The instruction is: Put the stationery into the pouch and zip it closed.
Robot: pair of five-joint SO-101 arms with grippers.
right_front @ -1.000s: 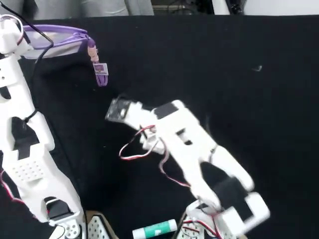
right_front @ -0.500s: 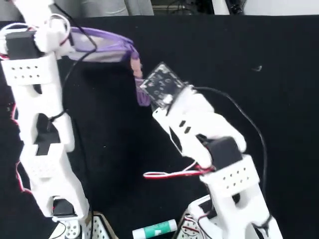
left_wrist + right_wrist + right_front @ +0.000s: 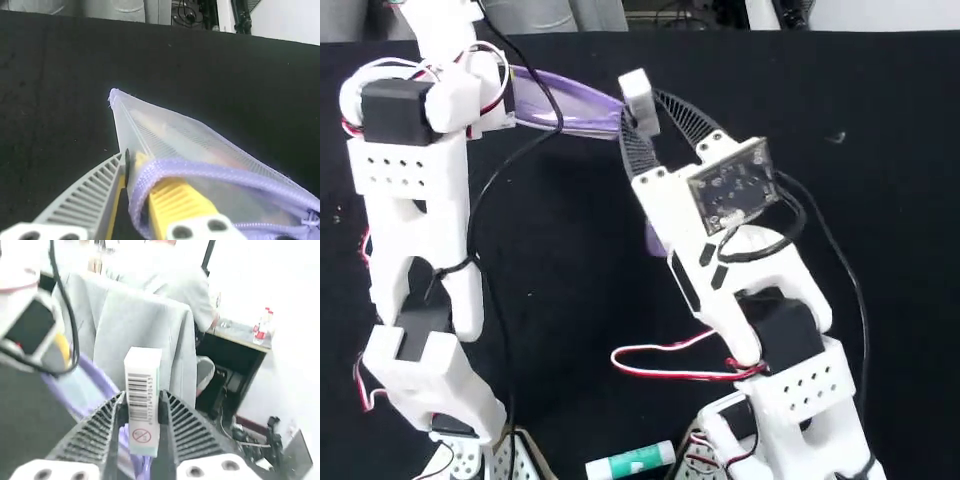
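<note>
A translucent purple-edged pouch (image 3: 565, 103) hangs above the black table, held at one end by my left gripper (image 3: 498, 92). The left wrist view shows that gripper (image 3: 133, 166) shut on the pouch (image 3: 200, 145), close to its purple zipper edge (image 3: 220, 172). My right gripper (image 3: 638, 112) is raised next to the pouch's other end, shut on a small white box (image 3: 636, 98). In the right wrist view the box (image 3: 143, 375) bears a barcode and stands upright between the fingers (image 3: 95, 427), with the pouch (image 3: 95, 385) just beyond. A green-and-white glue stick (image 3: 631, 461) lies at the table's front edge.
Both arms stand tall and close together over the left and middle of the table (image 3: 880, 150). Red and white cables (image 3: 665, 360) loop off the right arm. Grey chairs and a person show in the room behind.
The left arm carried the pouch rightward. The right arm rose from low over the table, its gripper now up at the pouch's end with the white box.
</note>
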